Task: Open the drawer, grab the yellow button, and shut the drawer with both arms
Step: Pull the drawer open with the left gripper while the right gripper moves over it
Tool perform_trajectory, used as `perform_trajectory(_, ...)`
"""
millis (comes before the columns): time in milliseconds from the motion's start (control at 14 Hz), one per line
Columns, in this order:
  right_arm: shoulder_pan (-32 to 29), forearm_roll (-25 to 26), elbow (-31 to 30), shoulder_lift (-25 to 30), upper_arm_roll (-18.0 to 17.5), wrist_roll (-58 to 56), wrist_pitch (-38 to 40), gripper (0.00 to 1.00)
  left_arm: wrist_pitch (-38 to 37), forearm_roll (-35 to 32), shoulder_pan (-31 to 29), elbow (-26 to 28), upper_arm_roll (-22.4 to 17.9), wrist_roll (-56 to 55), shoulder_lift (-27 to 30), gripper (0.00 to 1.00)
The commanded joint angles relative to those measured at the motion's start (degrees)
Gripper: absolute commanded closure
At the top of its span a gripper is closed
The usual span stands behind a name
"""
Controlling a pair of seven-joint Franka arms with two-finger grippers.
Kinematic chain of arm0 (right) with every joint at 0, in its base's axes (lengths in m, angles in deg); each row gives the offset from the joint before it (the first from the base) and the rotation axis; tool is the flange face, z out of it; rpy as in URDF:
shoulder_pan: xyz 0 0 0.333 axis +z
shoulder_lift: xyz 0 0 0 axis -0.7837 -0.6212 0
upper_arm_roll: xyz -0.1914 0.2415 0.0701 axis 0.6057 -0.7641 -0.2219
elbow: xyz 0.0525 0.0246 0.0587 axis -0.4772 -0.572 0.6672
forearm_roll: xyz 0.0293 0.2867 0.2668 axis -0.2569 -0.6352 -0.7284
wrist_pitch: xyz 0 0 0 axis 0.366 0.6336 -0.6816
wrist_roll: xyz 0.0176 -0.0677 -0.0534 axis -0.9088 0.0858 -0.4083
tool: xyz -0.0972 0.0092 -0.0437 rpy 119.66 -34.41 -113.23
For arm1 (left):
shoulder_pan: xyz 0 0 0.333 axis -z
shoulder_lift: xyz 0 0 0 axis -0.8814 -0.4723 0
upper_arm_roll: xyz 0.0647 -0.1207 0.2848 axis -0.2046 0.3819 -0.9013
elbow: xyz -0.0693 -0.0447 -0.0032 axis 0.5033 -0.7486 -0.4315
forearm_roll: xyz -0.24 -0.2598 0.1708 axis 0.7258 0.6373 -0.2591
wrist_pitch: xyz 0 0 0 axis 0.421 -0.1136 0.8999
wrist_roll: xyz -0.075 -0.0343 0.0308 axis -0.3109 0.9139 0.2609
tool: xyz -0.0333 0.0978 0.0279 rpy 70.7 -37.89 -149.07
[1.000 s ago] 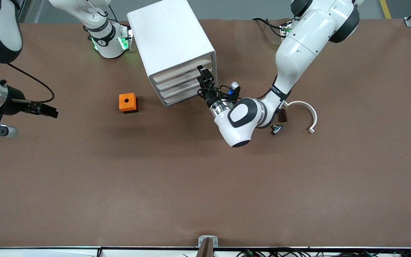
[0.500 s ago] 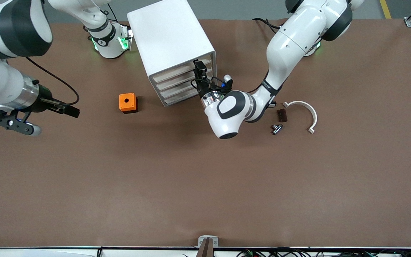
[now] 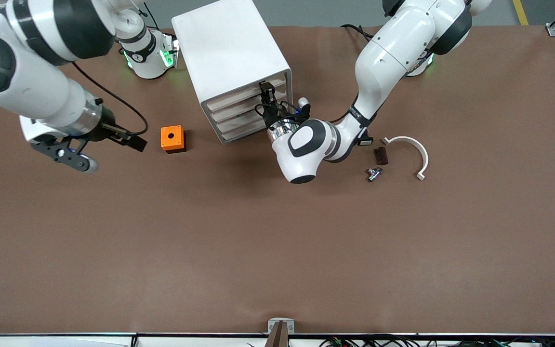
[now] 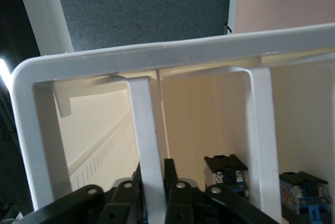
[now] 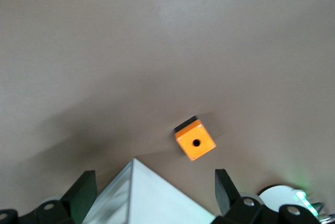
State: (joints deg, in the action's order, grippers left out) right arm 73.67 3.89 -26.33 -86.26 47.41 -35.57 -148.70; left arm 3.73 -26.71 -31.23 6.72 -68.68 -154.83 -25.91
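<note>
The white cabinet (image 3: 229, 53) stands near the robots' bases. Its four drawer fronts face the front camera. My left gripper (image 3: 268, 94) is at the top drawer (image 3: 239, 100). In the left wrist view it (image 4: 155, 179) is shut on a white upright bar of that drawer's handle (image 4: 144, 124). Black-and-blue pieces (image 4: 226, 168) show inside the drawer; no orange cap shows, so the button is hidden. My right gripper (image 3: 134, 141) is open and empty, over the table beside the orange cube (image 3: 172, 139) toward the right arm's end. In the right wrist view it (image 5: 154, 190) is wide open.
The orange cube with a hole also shows in the right wrist view (image 5: 194, 140), with a corner of the cabinet (image 5: 136, 192). A white curved piece (image 3: 410, 147), a small dark brown piece (image 3: 380, 155) and a small metal piece (image 3: 373, 173) lie toward the left arm's end.
My left gripper has moved in to the top drawer's front and closed on the handle. My right arm has swung in from the table's end toward the orange cube.
</note>
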Motion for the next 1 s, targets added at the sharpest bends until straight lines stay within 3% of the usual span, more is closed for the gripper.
perform_trajectory(0, 4.36, -0.51, -1.79, 0.82, 0.42, 8.15, -3.19, 0.00, -0.19, 0.83, -0.09, -0.12, -0.07, -1.36, 0.08, 0.86)
perform_trajectory(286, 9.99, -0.51, -3.27, 0.82, 0.42, 17.74, -6.36, 0.00, -0.19, 0.83, -0.97, -0.30, -0.86, -1.27, 0.08, 0.87)
perform_trajectory(929, 19.40, -0.16, -8.38, 0.56, 0.51, 33.30, -16.20, 0.00, 0.77, 0.66, -9.22, -0.56, -0.86, -1.00, 0.08, 0.85)
